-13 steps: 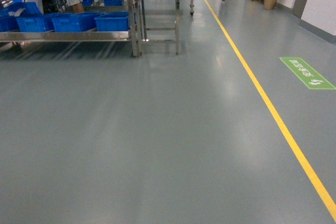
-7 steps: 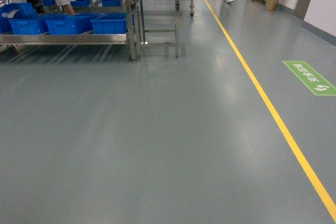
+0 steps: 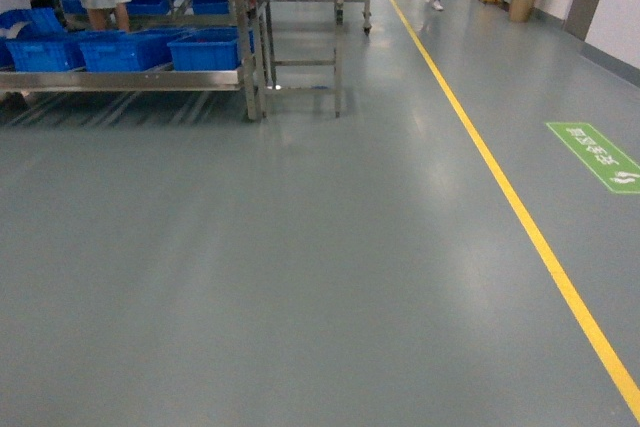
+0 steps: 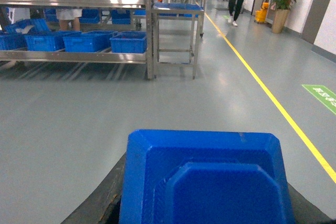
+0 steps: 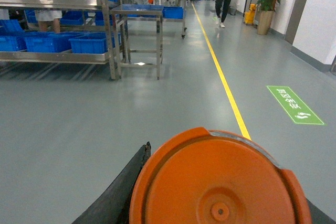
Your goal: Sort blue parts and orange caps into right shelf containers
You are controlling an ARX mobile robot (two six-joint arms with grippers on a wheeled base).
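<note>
1. Filling the bottom of the left wrist view, a bright-blue moulded plastic part with chamfered corners and a raised octagonal centre (image 4: 205,182) sits right under the camera, so it appears to be carried at the left tool; the jaws themselves are partly hidden, and I cannot tell how they stand.
2. A round orange plastic cap with a small centre dimple (image 5: 218,182) fills the bottom of the right wrist view in the same way; the right tool's jaws are also partly out of sight, so I cannot tell their state.
3. Both pieces look like rigid, light, glossy plastic. I judge them stiff enough for a firm pinch but slick, so the blue part's flat side walls and the cap's rim are the best places to hold.
4. The large rectangular bright-blue plastic crates (image 3: 205,50) stand in a row on the lower tier of a stainless-steel shelf rack (image 3: 130,76), well ahead on the far left.
5. Neither arm shows in the head view; grey floor (image 3: 300,277) and a yellow floor line (image 3: 520,217) lie between.
</note>
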